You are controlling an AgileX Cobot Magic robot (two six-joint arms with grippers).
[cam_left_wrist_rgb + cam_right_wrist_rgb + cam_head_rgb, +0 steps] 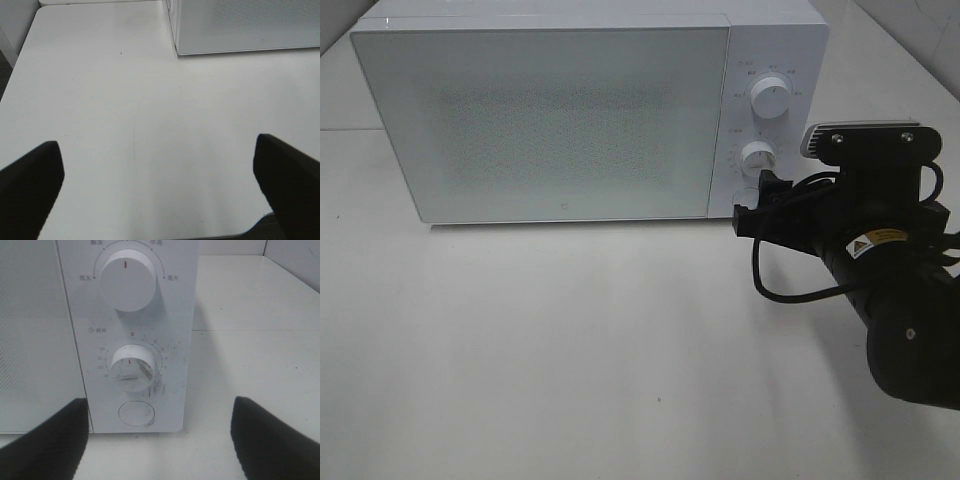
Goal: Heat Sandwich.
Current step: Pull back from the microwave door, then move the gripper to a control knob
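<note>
The sandwich is out of view. A white microwave stands at the back of the table with its frosted door shut. My right gripper is at the bottom of the microwave's control panel, close in front of it. In the right wrist view the right gripper is open, its black fingers spread either side of the round button, with nothing between them. My left gripper hangs open and empty over bare table, some way from the microwave's corner.
The panel carries an upper knob and a timer knob above the button. The right arm's black body and cable fill the table's right side. The white table stretches in front of the microwave, its edge near the left gripper.
</note>
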